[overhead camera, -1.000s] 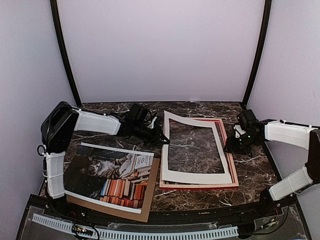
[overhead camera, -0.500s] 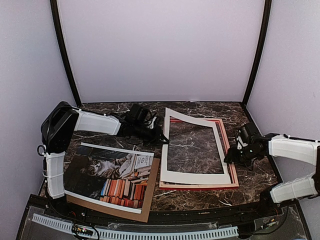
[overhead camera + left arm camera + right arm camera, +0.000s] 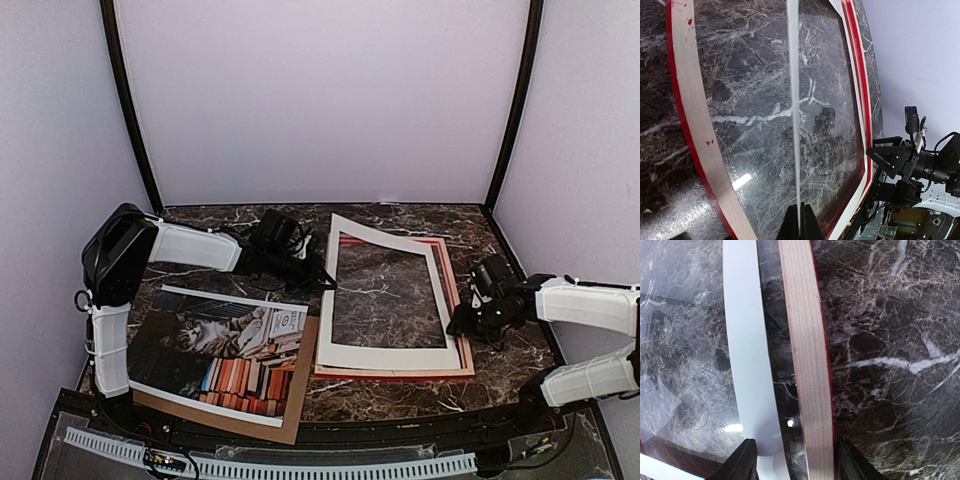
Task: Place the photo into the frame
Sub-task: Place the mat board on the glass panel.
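photo [image 3: 215,350] on backing board [image 3: 300,402] at left, mat [image 3: 390,355] over frame [image 3: 400,373] to its right

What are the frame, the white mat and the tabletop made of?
The frame: pale wood, bare grain showing, red paint on its edge. The white mat: probably thin matte card, smooth. The tabletop: dark veined marble pattern; stone or laminate, unclear.

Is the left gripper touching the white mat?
Touching. The left wrist view shows the left gripper pinching the thin edge of the white mat.
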Controlling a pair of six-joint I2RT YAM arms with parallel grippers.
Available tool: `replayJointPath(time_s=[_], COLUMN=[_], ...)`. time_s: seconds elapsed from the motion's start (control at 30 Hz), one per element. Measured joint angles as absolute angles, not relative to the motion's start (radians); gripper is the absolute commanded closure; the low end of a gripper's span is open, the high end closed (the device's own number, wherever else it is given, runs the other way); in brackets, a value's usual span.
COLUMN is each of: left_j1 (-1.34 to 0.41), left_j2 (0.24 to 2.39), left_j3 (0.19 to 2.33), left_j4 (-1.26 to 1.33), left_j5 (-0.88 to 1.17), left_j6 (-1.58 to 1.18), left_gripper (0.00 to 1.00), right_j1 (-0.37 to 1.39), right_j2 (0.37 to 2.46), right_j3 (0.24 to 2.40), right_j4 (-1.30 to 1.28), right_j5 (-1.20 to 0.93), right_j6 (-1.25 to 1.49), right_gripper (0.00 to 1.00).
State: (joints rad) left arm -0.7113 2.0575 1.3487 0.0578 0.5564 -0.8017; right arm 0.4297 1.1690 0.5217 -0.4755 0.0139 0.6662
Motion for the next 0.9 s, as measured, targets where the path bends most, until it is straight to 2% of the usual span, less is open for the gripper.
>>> replayJointPath(time_s=[0.47,0.9], left_j1=[-0.711,-0.719], left_j2=[2.057,2.057], left_j3=[1.319,1.313], left_j4=[0.09,0.107], left_j5=[0.556,0.557], left_j6=[-0.832,-0.85], left_gripper=[1.0,0.99], right_j1=[0.473,0.48], right_j2=[1.163,1.163], right_j3=[0.496,0.493], right_j4=[-0.492,-0.49], right_j5=[0.078,0.098], right_j6=[0.721,0.735], right_gripper=[0.57,0.6])
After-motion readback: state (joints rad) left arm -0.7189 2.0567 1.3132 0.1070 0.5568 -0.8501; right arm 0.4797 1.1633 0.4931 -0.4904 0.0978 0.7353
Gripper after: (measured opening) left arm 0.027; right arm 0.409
